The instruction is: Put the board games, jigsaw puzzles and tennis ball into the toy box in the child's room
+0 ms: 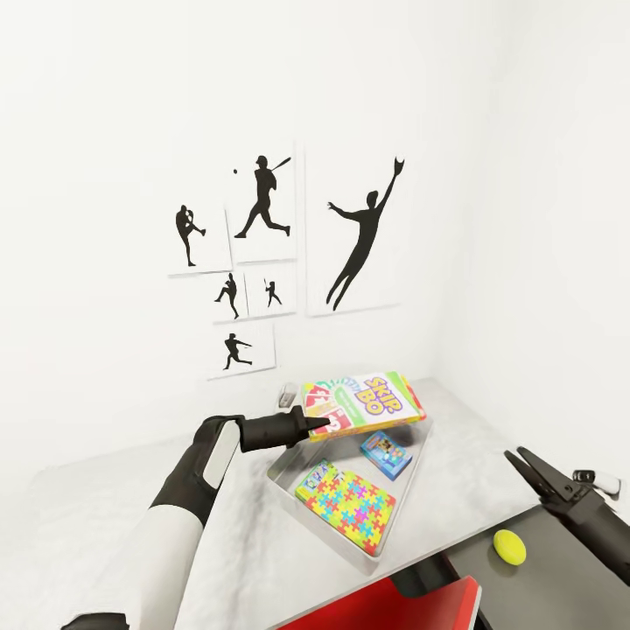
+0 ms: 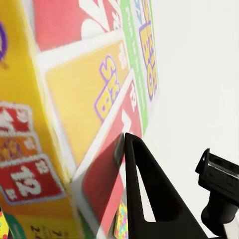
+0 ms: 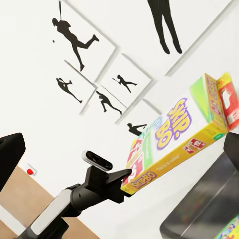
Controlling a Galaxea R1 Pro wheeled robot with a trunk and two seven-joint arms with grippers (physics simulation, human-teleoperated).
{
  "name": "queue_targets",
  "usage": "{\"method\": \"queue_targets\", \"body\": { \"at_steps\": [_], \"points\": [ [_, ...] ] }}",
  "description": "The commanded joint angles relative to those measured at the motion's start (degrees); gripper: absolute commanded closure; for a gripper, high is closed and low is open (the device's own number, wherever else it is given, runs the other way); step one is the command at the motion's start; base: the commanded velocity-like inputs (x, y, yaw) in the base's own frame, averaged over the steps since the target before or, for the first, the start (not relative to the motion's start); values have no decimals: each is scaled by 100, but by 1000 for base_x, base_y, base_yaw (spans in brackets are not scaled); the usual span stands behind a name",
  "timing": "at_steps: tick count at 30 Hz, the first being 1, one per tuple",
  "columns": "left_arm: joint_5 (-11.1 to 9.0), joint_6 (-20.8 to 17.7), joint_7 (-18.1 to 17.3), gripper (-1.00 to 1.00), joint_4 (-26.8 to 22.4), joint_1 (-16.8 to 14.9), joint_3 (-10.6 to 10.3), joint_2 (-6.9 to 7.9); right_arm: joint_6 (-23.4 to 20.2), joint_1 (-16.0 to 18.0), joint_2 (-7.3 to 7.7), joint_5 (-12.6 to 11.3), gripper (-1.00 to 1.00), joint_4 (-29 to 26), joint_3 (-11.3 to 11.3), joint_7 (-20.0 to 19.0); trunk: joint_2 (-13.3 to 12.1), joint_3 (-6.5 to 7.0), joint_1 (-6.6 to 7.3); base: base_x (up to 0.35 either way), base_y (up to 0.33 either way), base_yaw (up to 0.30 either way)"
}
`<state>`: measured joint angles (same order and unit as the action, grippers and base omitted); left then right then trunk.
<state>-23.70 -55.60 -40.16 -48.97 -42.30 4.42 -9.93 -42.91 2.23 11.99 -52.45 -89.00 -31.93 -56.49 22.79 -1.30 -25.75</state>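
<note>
The left gripper (image 1: 317,426) clamped the near edge of the green-and-yellow cardboard "SKIP-BO" board game box (image 1: 363,402), holding it just above the shallow light grey toy box (image 1: 284,490). The head view showed a small blue game box (image 1: 386,452) and a multicoloured jigsaw square (image 1: 346,500) inside. The right gripper (image 1: 523,464) hung with fingers parted beside the yellow-green tennis ball (image 1: 508,546). The left wrist view showed one black finger (image 2: 149,194) against the box's face (image 2: 84,99).

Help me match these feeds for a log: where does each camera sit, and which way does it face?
Head view: on the robot's head, looking down over the table and toy box; both arms show.
Left wrist view: near the left gripper, facing the SKIP-BO box up close; a dark finger shows.
Right wrist view: on the right arm, facing the posters; the left arm shows, and dark parts at both edges.
Shared: every view shows the SKIP-BO box.
</note>
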Motion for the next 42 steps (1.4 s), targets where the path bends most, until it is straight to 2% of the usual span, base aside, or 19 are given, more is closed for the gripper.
{"method": "queue_targets", "body": {
  "at_steps": [1, 18, 26, 27, 31, 37, 42],
  "points": [
    [32, -23, -36, 100, 1, -6, 24, -7, -34, 5, 2, -20, -100, 2, -17, -3, 13, -14, -4, 0, 0, 0],
    [-12, 26, -18, 100, 1, 64, 40, -7, -29, 7, 13, -19, -100, 85, -55, -2, 13, -14, -4, 0, 0, 0],
    [-92, 289, -10, 100, 121, 130, 41, -7, -20, 14, 10, -5, -100, 230, -59, 5, 13, -14, -4, 0, 0, 0],
    [-163, 554, -10, 100, 248, 133, 42, -7, -19, 14, 11, -5, -100, 235, -59, 5, 13, -14, -4, 0, 0, 0],
    [-575, 716, -5, 100, 392, 142, 30, -7, -16, 14, 6, -3, -100, 241, -59, 6, 13, -14, -4, 0, 0, 0],
    [-700, 796, -1, 100, 433, 152, 10, -7, -16, 14, 0, 5, -100, 243, -59, 6, 13, -14, -4, 0, 0, 0],
    [-720, 848, 0, 100, 472, 160, -5, -7, -16, 14, 1, 6, -100, 243, -59, 6, 13, -14, -4, 0, 0, 0]
  ]
}}
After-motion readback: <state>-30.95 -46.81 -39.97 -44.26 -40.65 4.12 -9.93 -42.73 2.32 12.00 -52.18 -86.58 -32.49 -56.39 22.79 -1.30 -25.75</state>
